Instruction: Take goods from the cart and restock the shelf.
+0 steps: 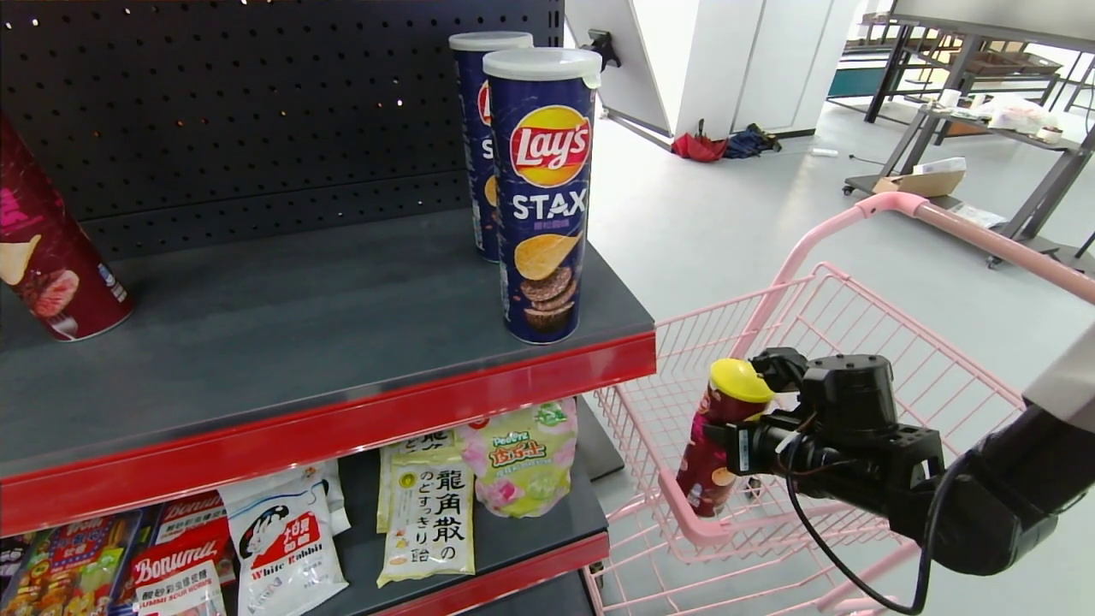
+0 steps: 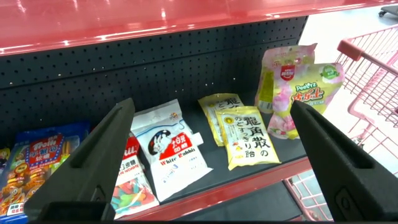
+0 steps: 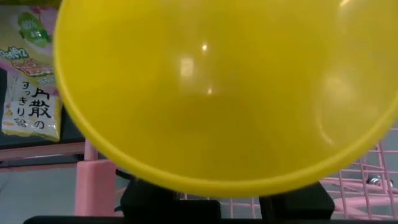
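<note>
Blue cans (image 1: 547,197), two, stand on the shelf (image 1: 299,342); right tool (image 1: 729,429) grips one yellow-lidded can (image 1: 703,475), left tool (image 2: 211,107) gapes empty.

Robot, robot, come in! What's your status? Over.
Left pincer open, by lower shelf. Right pincer shut on yellow-lidded chip can, inside pink cart. Cart's rim between can and upper shelf.
</note>
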`<state>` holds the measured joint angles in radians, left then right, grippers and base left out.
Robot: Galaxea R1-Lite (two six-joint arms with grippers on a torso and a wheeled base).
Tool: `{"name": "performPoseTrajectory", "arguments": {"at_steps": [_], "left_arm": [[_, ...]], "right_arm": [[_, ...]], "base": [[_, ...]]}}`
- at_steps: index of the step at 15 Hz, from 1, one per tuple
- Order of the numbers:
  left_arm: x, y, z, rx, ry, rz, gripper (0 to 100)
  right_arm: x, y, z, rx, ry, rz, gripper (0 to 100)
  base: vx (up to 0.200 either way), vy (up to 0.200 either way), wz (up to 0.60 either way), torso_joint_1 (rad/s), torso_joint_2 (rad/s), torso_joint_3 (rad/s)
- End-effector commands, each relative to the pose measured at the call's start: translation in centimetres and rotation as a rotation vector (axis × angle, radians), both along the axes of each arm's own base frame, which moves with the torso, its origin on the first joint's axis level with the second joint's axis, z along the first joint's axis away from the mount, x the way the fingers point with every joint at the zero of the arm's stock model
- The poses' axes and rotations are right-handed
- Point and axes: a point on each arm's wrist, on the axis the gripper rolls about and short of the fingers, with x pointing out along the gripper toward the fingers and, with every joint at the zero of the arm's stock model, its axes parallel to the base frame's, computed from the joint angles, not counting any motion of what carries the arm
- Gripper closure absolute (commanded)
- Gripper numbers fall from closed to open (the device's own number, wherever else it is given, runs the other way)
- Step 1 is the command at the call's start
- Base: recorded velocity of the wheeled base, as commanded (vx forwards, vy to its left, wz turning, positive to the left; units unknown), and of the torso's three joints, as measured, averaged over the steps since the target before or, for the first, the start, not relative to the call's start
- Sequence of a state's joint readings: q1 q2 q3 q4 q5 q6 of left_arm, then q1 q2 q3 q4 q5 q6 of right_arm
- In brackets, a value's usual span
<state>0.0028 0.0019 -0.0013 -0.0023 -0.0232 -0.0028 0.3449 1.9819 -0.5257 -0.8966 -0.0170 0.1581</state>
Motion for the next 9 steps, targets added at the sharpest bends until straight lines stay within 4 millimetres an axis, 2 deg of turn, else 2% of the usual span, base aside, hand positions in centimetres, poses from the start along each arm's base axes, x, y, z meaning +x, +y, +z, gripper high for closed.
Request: {"name": "performPoseTrajectory", "arguments": {"at_steps": [1, 3, 5, 8, 9], "left_arm": [[0.0, 0.0, 0.0, 0.0, 0.0, 0.0, 0], [0.0, 0.0, 0.0, 0.0, -0.001, 0.0, 0], [0.0, 0.0, 0.0, 0.0, -0.001, 0.0, 0], [0.0, 0.0, 0.0, 0.0, 0.0, 0.0, 0], [0.0, 0.0, 0.0, 0.0, 0.0, 0.0, 0]], "right_arm": [[0.2, 0.4, 5.1, -0.002, -0.199, -0.005, 100], [0.7, -0.5, 9.5, -0.033, -0.369, -0.015, 100], [-0.6, -2.0, 13.6, -0.066, -0.419, -0.037, 100], [-5.1, -4.1, 19.4, -0.103, -0.404, -0.107, 100], [-8.2, -5.3, 21.7, -0.159, -0.394, -0.193, 100]], "base": [[0.0, 0.0, 0.0, 0.0, 0.0, 0.0], [0.0, 0.0, 0.0, 0.0, 0.0, 0.0], [0.0, 0.0, 0.0, 0.0, 0.0, 0.0], [0.0, 0.0, 0.0, 0.0, 0.0, 0.0], [0.0, 0.0, 0.0, 0.0, 0.0, 0.0]]}}
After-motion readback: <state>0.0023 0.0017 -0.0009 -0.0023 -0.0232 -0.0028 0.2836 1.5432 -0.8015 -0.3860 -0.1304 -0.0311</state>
